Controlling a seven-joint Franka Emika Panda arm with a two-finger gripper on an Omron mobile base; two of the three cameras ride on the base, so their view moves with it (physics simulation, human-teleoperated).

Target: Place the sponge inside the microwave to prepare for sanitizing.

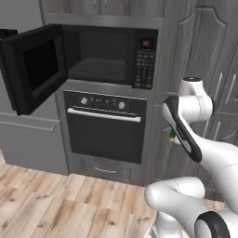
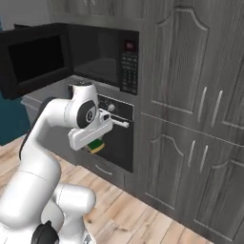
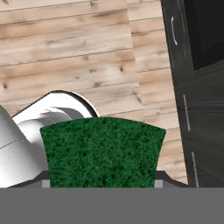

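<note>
The sponge (image 3: 103, 151) is already in the tool (image 2: 96, 143), clamped between its fingers with the green scrubbing face turned toward the hand's camera. From the right side a strip of yellow and green peeks out under the white hand, which hangs low in front of the oven (image 1: 105, 125), pointing down at the wooden floor (image 1: 56, 200).

The microwave (image 1: 109, 56) sits above that oven, built into the grey cabinets (image 2: 190, 119). Its door (image 1: 32, 69) is swung fully open to the left, and the round turntable (image 1: 97, 70) inside lies bare.

As I read it, the carrying step is in hand: the pickup is done and the placing is not yet begun. The next move calls for lifting the hand well above the oven, turning it to face the opening, then reaching in over the turntable. The open door on the left and the button panel (image 1: 145, 62) on the right leave 1 clear path, straight in between them.
</note>
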